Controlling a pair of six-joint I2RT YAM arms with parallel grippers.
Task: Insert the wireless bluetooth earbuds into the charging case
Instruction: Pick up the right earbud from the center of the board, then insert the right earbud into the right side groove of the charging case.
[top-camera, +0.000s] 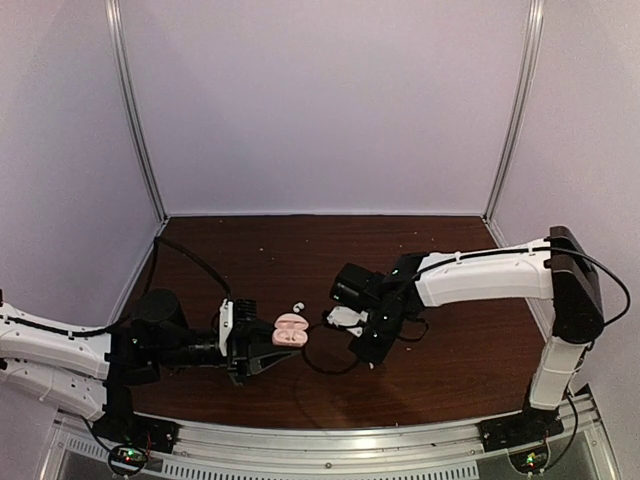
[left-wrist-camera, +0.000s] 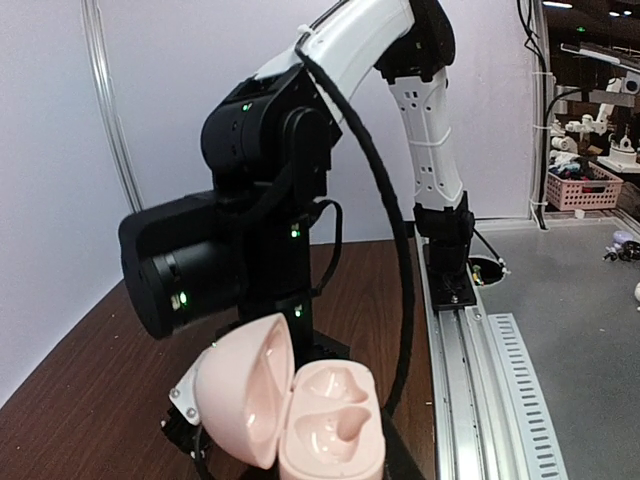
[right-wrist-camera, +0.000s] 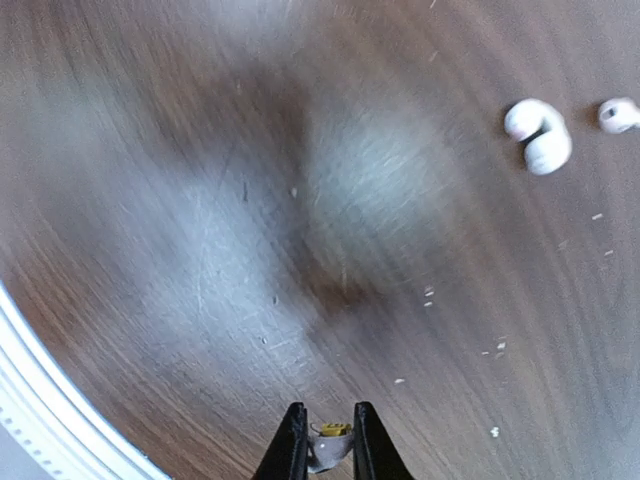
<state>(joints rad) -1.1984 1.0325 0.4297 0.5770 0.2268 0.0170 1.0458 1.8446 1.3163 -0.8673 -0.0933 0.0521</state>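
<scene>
Wireless bluetooth earbuds (right-wrist-camera: 538, 135): two white pieces, loose and close together near the middle of the table (top-camera: 450, 370), just past the case.
Against right gripper (right-wrist-camera: 325, 450): apart from the fingertips, untouched.
Right gripper: pinched shut over bare wood, with a yellowish speck between the tips, too small to identify.
Charging case (left-wrist-camera: 330, 430): pink, lid open, both wells showing.
Left gripper (top-camera: 268, 345): clamped on the case.

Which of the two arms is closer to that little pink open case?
Left. The left gripper grips the pink case itself; the right gripper is apart from it, further right.
</scene>
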